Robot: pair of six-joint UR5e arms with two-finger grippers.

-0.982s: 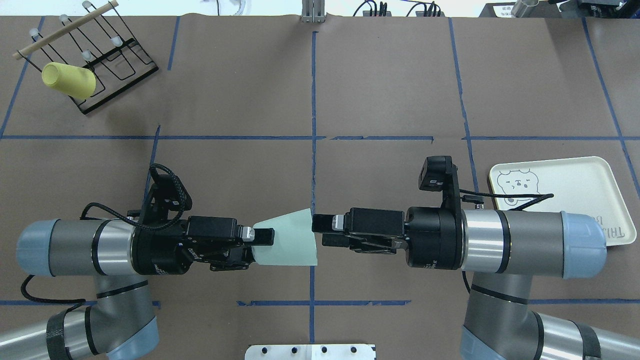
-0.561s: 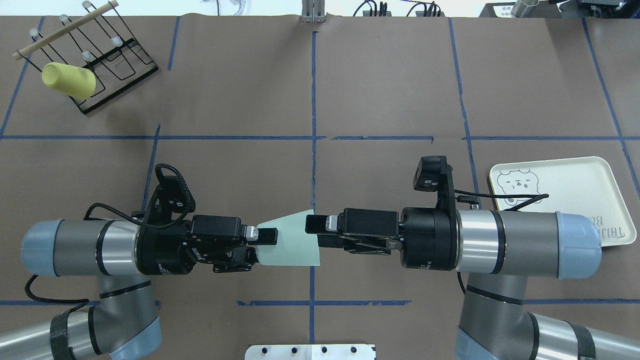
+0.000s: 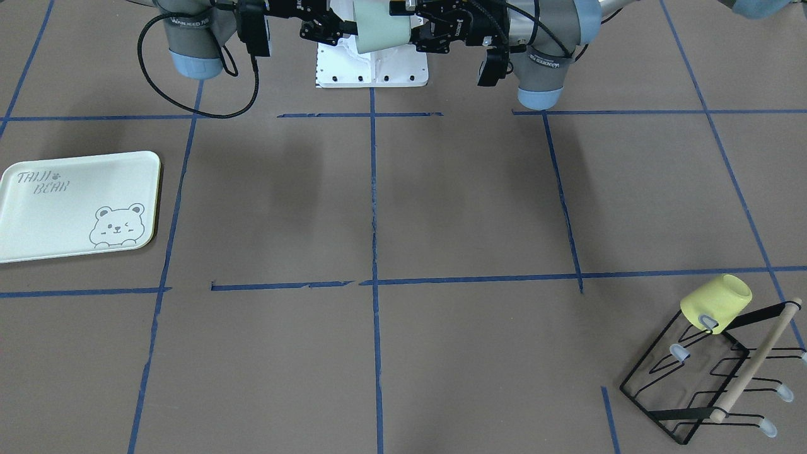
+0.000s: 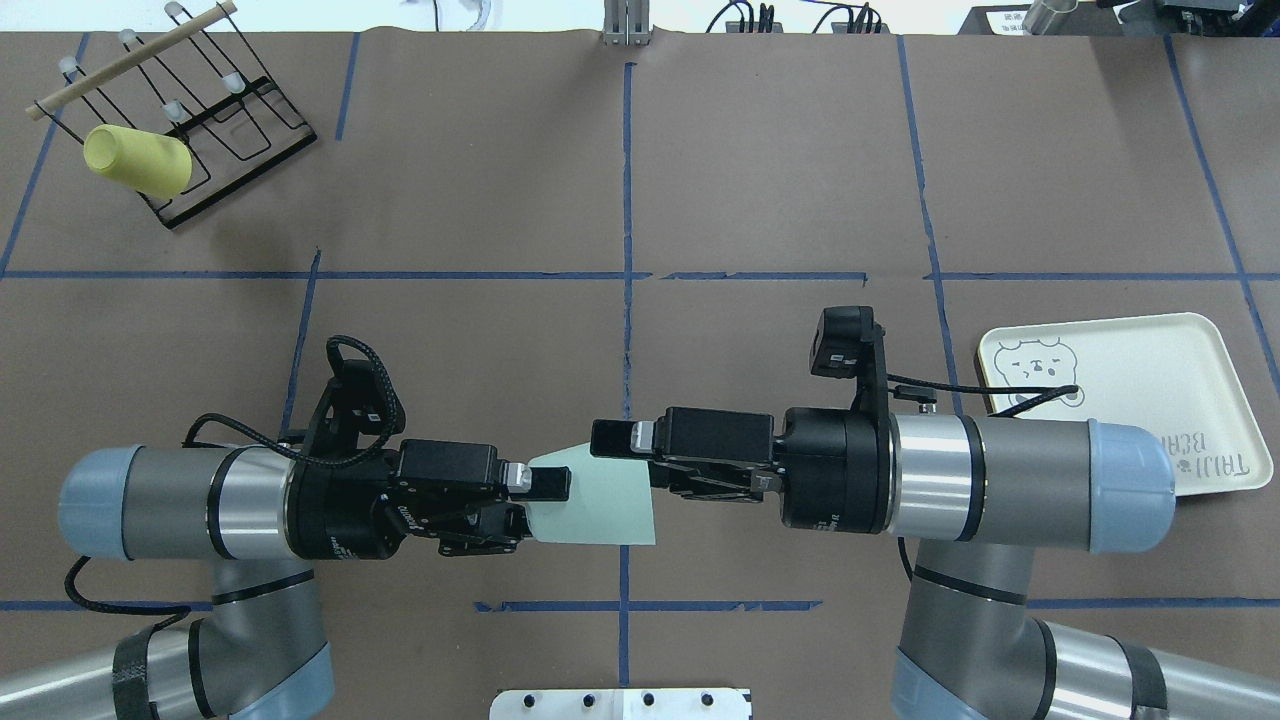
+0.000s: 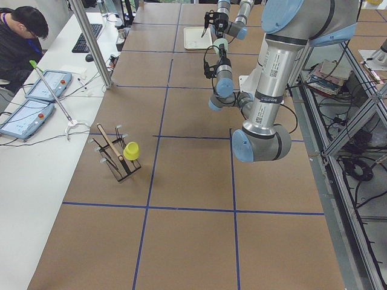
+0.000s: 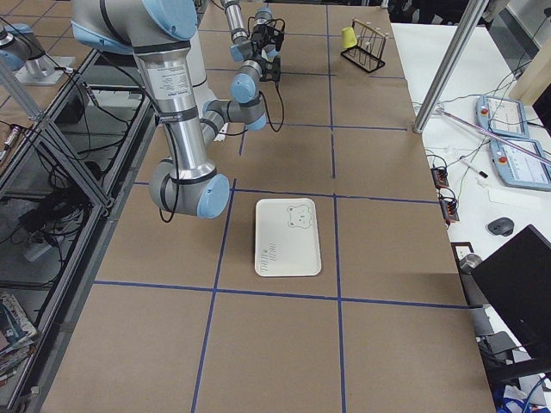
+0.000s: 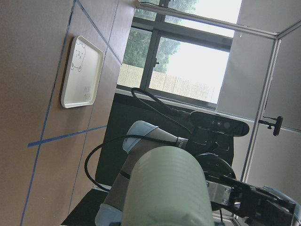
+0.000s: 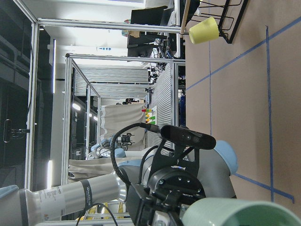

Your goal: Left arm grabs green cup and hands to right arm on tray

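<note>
The green cup [image 4: 595,500] lies on its side in the air above the table's near middle, mouth toward my right arm. My left gripper [image 4: 540,500] is shut on its narrow bottom end. My right gripper [image 4: 620,460] is open, one finger over the cup's upper wall near the rim, the other hidden beside the mouth. In the front view the cup [image 3: 378,25] sits between the two grippers. It fills the bottom of the left wrist view [image 7: 164,188] and shows in the right wrist view [image 8: 240,214]. The tray [image 4: 1150,370] lies flat at the right, empty.
A yellow cup [image 4: 135,160] hangs on a black wire rack [image 4: 230,110] at the far left corner. A white base plate [image 4: 620,703] sits at the near edge. Blue tape lines grid the brown table. A person sits at a side desk [image 5: 18,36].
My right gripper has moved left, so its finger now reaches over the cup's rim. My left gripper has moved a little right and nearer with the cup.
</note>
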